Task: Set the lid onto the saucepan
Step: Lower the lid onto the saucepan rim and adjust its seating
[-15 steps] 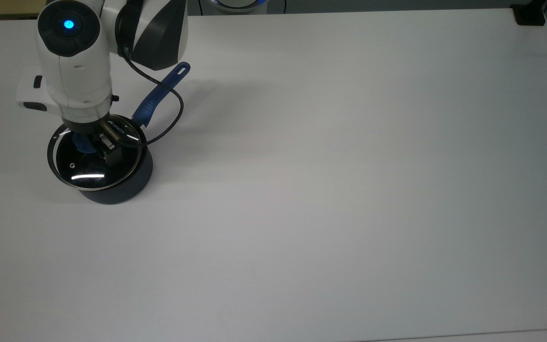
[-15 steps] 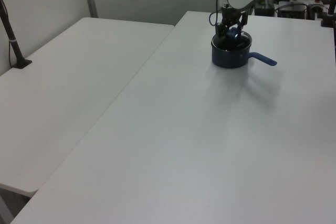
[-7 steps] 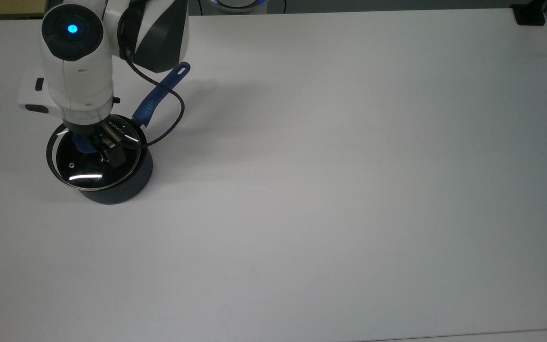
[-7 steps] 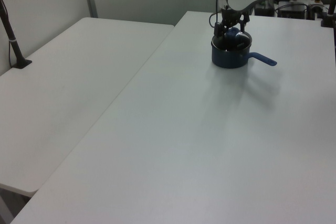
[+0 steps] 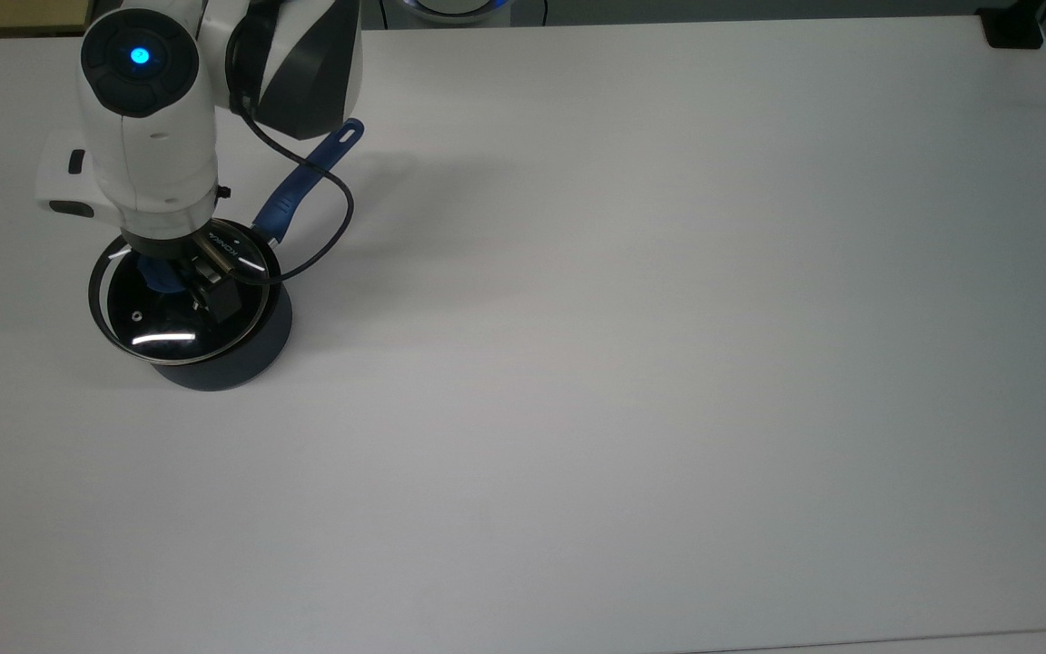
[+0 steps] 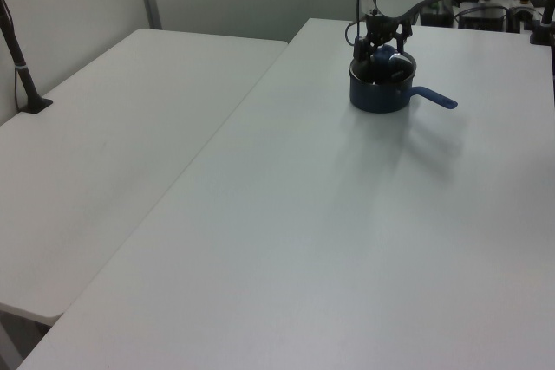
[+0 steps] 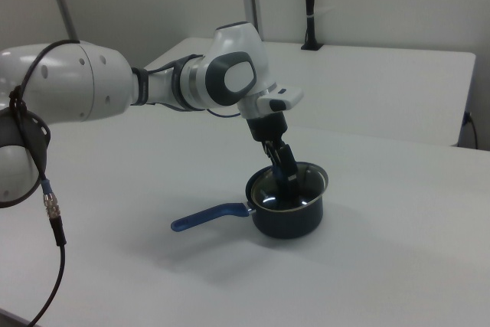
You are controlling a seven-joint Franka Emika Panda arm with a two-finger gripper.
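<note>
The clear glass lid [image 5: 180, 311], thin metal rim glinting and a small vent showing, sits atop the dark navy saucepan [image 5: 241, 359] on the white table [image 5: 668, 363]. The saucepan's blue slotted handle [image 5: 305, 177] points away. The gripper [image 5: 180, 277] is open around the lid's blue knob [image 5: 156, 274].

Glass lid [image 5: 164, 313], metal-rimmed, blue knob, being seated on dark navy saucepan [image 5: 251, 350], slightly tilted. Saucepan standing upright on desk [image 5: 668, 318]; blue slotted handle pointing toward top view's upper right.
</note>
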